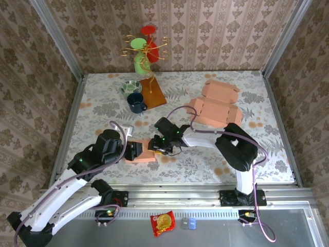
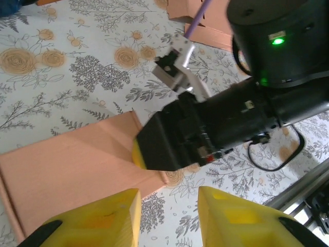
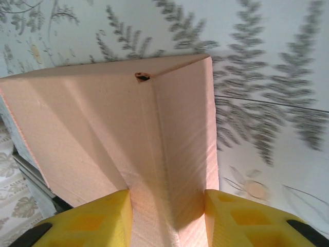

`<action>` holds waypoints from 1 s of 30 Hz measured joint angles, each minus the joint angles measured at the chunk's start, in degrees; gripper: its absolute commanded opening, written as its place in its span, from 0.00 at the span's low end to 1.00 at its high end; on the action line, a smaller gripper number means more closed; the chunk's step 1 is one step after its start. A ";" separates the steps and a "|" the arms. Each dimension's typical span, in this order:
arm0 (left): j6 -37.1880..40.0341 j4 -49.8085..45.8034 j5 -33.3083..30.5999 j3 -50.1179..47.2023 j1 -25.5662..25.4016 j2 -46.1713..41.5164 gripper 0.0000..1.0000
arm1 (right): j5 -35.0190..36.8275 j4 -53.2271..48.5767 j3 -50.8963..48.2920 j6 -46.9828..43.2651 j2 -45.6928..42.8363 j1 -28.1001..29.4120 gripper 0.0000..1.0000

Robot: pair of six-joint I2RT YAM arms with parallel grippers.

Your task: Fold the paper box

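Note:
The salmon-pink paper box lies partly folded on the flowered table near the front, between the two grippers. My right gripper is shut on a raised, creased flap of the box, with a yellow finger pressed to each side of the fold. In the left wrist view the box lies flat at the left, and the right arm's black wrist reaches in over its corner. My left gripper hangs open just off the box's near edge. Bare table shows between its fingers, and its left finger overlaps the cardboard.
Flat pink box blanks lie at the back right. A dark mug, a green saucer and a wire cup rack on a wooden base stand at the back centre. A red snack packet lies on the grey surface in front of the rail.

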 measured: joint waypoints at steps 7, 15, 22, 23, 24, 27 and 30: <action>3.52 -2.97 -0.39 1.42 0.02 -2.56 0.62 | 1.44 3.80 6.34 6.60 5.77 2.12 0.41; 5.29 -1.07 -1.70 0.72 0.90 -2.69 1.00 | 1.99 6.86 10.08 10.73 9.53 3.34 0.48; -1.60 8.48 0.63 -2.38 5.77 4.26 0.93 | 5.38 4.42 0.44 10.45 0.37 1.97 0.50; -2.54 10.29 1.42 -2.38 5.95 6.51 0.89 | 5.95 3.72 -2.03 10.43 -2.43 1.20 0.50; -3.43 12.31 2.47 -2.27 5.95 9.38 0.84 | 6.49 3.04 -4.59 10.29 -5.57 0.17 0.50; -6.23 16.06 4.92 -1.01 5.57 17.90 0.68 | 8.41 1.03 -11.87 10.23 -16.33 -4.15 0.50; -9.79 19.87 6.78 2.05 4.13 26.32 0.60 | 10.32 -1.46 -17.68 9.86 -27.67 -9.07 0.50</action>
